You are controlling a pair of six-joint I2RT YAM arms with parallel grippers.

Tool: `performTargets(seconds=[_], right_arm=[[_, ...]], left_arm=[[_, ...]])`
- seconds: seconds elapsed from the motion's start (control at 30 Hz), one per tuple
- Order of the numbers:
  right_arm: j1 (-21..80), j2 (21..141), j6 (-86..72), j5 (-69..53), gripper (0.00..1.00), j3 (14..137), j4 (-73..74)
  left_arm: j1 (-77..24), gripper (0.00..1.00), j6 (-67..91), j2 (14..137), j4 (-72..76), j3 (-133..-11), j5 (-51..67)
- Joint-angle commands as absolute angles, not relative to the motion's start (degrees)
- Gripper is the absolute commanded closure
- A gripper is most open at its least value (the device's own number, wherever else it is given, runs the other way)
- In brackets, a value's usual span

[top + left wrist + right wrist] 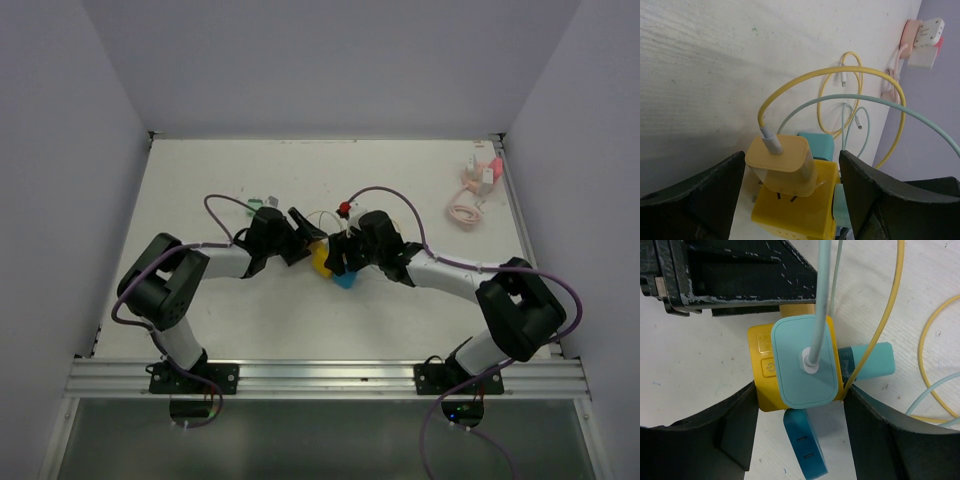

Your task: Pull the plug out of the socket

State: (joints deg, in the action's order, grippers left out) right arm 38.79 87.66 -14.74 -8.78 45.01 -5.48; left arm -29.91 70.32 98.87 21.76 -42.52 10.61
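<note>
A yellow cube socket [320, 258] lies mid-table, and my right gripper [800, 387] is shut on it [762, 370], one finger pressed on each side. Plugged into it are a pale yellow plug [782, 167] with a yellow cable, a light teal plug [805, 362] with a pale blue cable, and a dark teal plug [805, 445]. My left gripper [792, 155] is open and straddles the yellow plug. Its left finger is almost at the plug's side, and a gap shows at the right finger [875, 195].
Yellow and pale blue cables [840, 90] loop on the table behind the socket. At the back right lie a pink and white adapter [482, 175] and a coiled pink cable [462, 212]. A small green item lies behind the left gripper.
</note>
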Motion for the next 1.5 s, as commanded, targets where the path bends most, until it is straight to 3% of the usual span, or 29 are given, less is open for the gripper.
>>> performTargets(seconds=[0.0,0.2,0.33,0.5,0.67,1.47], right_arm=[[39.3,86.4,-16.5,-10.7,1.00,43.7,-7.6],[39.3,86.0,-17.5,-11.4,1.00,42.6,-8.4],[39.2,85.6,-17.7,-11.8,1.00,41.8,-8.6],[39.3,84.8,-17.3,-12.3,1.00,41.0,-8.1],[39.3,83.2,-17.4,-12.6,1.00,39.3,-7.7],[39.3,79.0,-13.9,-9.5,1.00,38.5,3.9]], left_arm=[[-30.7,0.22,73.5,99.5,27.9,-40.9,8.8],[-30.8,0.36,76.2,99.8,32.7,-37.9,8.1],[-30.8,0.55,77.5,99.9,37.2,-35.9,6.8],[-30.8,0.72,77.9,100.8,41.4,-35.0,6.2],[-30.8,1.00,79.2,100.7,45.6,-33.9,4.8],[-24.5,1.00,78.2,102.2,47.2,-37.8,-2.7]])
